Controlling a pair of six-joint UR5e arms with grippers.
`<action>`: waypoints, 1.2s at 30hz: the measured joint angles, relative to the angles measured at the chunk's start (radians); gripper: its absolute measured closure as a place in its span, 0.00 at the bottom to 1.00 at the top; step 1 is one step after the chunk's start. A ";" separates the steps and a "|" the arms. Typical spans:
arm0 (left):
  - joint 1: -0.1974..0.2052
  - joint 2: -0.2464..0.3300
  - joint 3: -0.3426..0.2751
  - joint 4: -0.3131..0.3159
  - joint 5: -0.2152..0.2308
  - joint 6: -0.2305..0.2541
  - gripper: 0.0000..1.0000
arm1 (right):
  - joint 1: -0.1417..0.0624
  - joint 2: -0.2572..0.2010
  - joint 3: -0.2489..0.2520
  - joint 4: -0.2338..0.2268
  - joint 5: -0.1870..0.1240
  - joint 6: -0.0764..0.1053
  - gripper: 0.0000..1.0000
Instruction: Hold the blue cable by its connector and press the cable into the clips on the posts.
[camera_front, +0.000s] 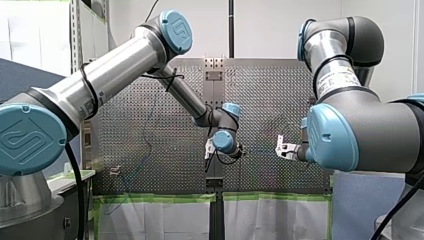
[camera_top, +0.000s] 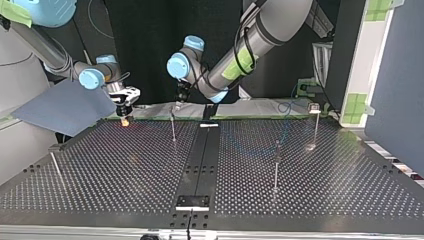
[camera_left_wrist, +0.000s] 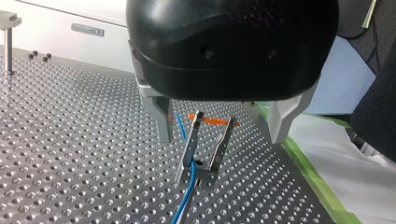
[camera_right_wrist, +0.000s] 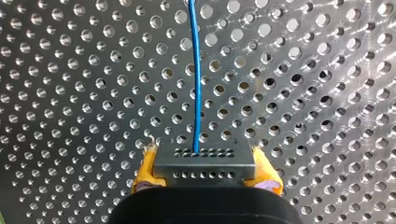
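Observation:
In the right wrist view my right gripper (camera_right_wrist: 205, 167) is shut with its yellow pads (camera_right_wrist: 145, 168) on a dark grey connector (camera_right_wrist: 205, 158). The blue cable (camera_right_wrist: 196, 70) runs straight out of the connector over the perforated table. In the left wrist view my left gripper (camera_left_wrist: 222, 139) is open, its metal fingers (camera_left_wrist: 159, 116) spread wide. A forked metal clip (camera_left_wrist: 205, 165) stands between and below them, with the blue cable (camera_left_wrist: 189, 186) passing by one prong. In the top view my right gripper (camera_top: 125, 119) is at the left and my left gripper (camera_top: 178, 100) hangs over a thin post (camera_top: 173, 127).
More thin posts stand on the table in the top view: one right of the middle (camera_top: 276, 165), one at the far right (camera_top: 315, 120), one at the left edge (camera_top: 54, 162). A dark centre strip (camera_top: 202, 150) splits the table. Green tape (camera_left_wrist: 322, 182) marks the table's edge.

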 joint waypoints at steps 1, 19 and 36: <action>0.000 0.000 0.000 0.000 0.000 0.000 0.00 | 0.000 0.000 0.000 0.000 0.000 0.001 1.00; -0.004 0.000 0.000 -0.024 -0.002 -0.003 0.00 | -0.005 0.000 0.000 -0.003 -0.010 0.016 1.00; -0.006 0.061 -0.081 -0.028 -0.015 0.009 0.00 | -0.011 0.001 0.000 0.005 -0.011 0.016 1.00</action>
